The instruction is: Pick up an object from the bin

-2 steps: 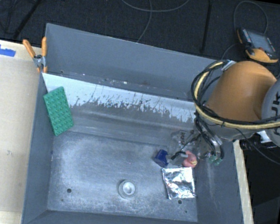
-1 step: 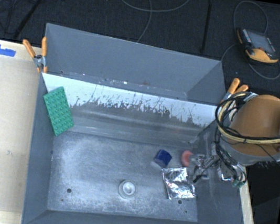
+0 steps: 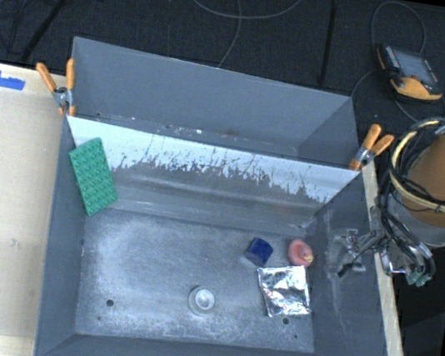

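Approach step. My gripper (image 3: 351, 255) hangs above the bin's (image 3: 218, 105) right wall, just beside a pink ball (image 3: 301, 252). Whether it is open, I cannot tell. Next: centre over the ball, descend.

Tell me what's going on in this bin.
The robot arm's gripper hangs over the grey metal bin's right sloping wall. Nearest it on the floor lie a small pink round thing, a dark blue block and a crinkled silver foil packet. A clear round cap lies farther left, and a green studded plate leans on the left wall. None is lifted.
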